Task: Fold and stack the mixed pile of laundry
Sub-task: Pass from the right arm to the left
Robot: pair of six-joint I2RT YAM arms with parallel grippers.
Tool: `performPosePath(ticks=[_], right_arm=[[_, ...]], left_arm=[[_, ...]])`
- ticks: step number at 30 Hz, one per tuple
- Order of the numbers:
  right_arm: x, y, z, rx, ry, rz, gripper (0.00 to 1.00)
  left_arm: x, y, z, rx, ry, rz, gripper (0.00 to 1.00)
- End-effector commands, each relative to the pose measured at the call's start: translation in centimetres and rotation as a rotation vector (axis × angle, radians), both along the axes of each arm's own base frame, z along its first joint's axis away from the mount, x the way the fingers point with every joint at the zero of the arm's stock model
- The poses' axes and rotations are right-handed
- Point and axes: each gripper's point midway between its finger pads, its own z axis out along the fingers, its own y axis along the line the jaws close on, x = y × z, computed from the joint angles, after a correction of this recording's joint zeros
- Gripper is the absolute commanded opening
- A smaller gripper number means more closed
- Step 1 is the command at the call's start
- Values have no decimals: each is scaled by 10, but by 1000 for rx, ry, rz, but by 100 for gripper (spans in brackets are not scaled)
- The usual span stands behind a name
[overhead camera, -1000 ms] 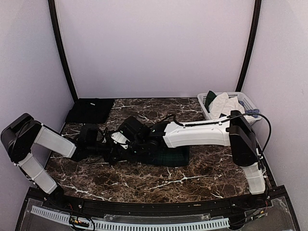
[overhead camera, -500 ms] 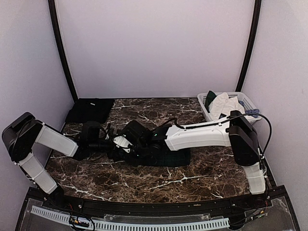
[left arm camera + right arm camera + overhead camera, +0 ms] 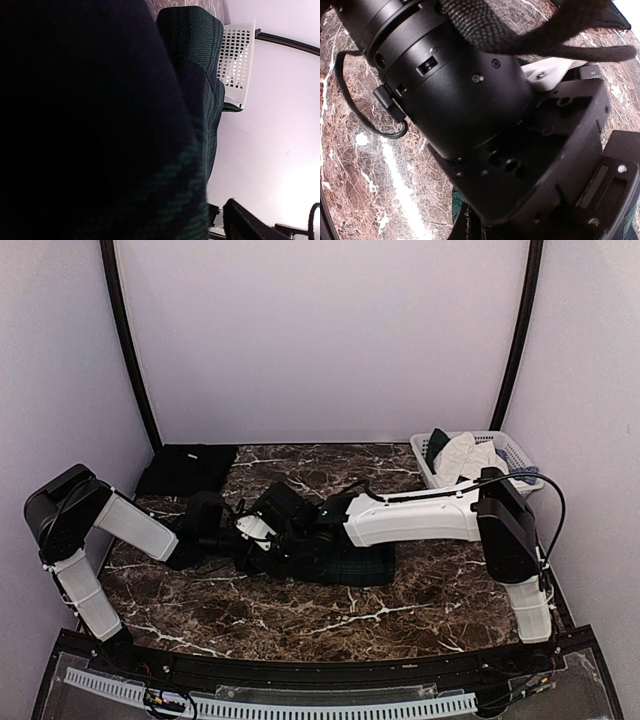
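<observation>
The dark green-and-navy tartan skirt (image 3: 350,562) lies bunched on the marble table, in the middle. My left gripper (image 3: 232,540) and right gripper (image 3: 262,545) meet at its left edge, almost touching each other. Their jaws are dark against the cloth and hidden. The left wrist view is nearly filled by the skirt (image 3: 100,125), pressed close to the lens. In the right wrist view the left arm's black wrist (image 3: 460,85) blocks my fingers, with a sliver of the green skirt (image 3: 457,210) below it. A plain black cloth (image 3: 185,468) lies flat at the back left.
The white slatted basket (image 3: 520,455) stands at the back right, holding white garments (image 3: 465,455), a dark green piece (image 3: 436,445) and a bluish item (image 3: 525,477). It also shows in the left wrist view (image 3: 237,60). Walls close in on three sides.
My left arm has pushed to the right, bringing its gripper closer to the right gripper at the skirt's left edge. The right gripper has barely shifted.
</observation>
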Motion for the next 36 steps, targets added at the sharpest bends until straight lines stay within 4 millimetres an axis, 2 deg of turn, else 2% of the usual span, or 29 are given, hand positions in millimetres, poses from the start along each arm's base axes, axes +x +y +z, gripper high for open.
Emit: performPosePath(ticks=[1, 2, 3, 4, 5, 6, 7, 8, 11, 12, 15, 20, 21, 24, 27, 30, 33, 34, 35, 36], right_arm=[[1, 17, 49, 132, -27, 14, 0], [1, 16, 49, 130, -27, 11, 0], [1, 15, 50, 128, -26, 8, 0], [2, 14, 51, 131, -26, 3, 0], [2, 12, 54, 135, -26, -1, 0], [2, 11, 58, 146, -26, -4, 0], [3, 9, 60, 151, -24, -10, 0], [5, 7, 64, 161, -22, -20, 0], [13, -2, 73, 174, -19, -45, 18], [15, -6, 77, 178, -22, -52, 23], [19, -22, 91, 197, -25, -96, 42], [14, -51, 111, 226, -22, -125, 66], [13, -58, 114, 233, -16, -130, 69], [11, -78, 122, 259, 1, -158, 75], [13, -101, 125, 270, 10, -197, 78], [15, -122, 125, 270, 11, -239, 79], [18, -138, 121, 269, 23, -270, 79], [19, -142, 119, 267, 26, -278, 79], [19, -146, 120, 271, 28, -285, 79], [19, -149, 118, 269, 30, -289, 79]], left_arm=[[8, -10, 11, 12, -57, -36, 76], [10, -11, 13, 20, -58, -35, 72], [12, -10, 14, 35, -75, -35, 61], [16, -12, 21, 36, -97, -36, 56], [15, -9, 16, 75, -95, -45, 45], [17, -8, 18, 100, -90, -47, 40], [22, -10, 23, 111, -125, -58, 30], [22, -8, 19, 139, -112, -60, 25], [31, -9, 27, 196, -159, -78, 5], [31, -6, 23, 232, -160, -87, 1], [42, -5, 34, 264, -202, -90, 0], [63, 12, 36, 360, -241, -98, 0], [71, 12, 42, 368, -261, -98, 0], [86, 25, 46, 467, -318, -133, 0], [105, 32, 59, 596, -394, -182, 3], [128, 49, 71, 759, -467, -208, 5], [148, 59, 94, 831, -539, -213, 5], [159, 64, 108, 852, -580, -206, 2], [161, 70, 105, 872, -564, -217, 0], [171, 77, 117, 886, -594, -209, 0]])
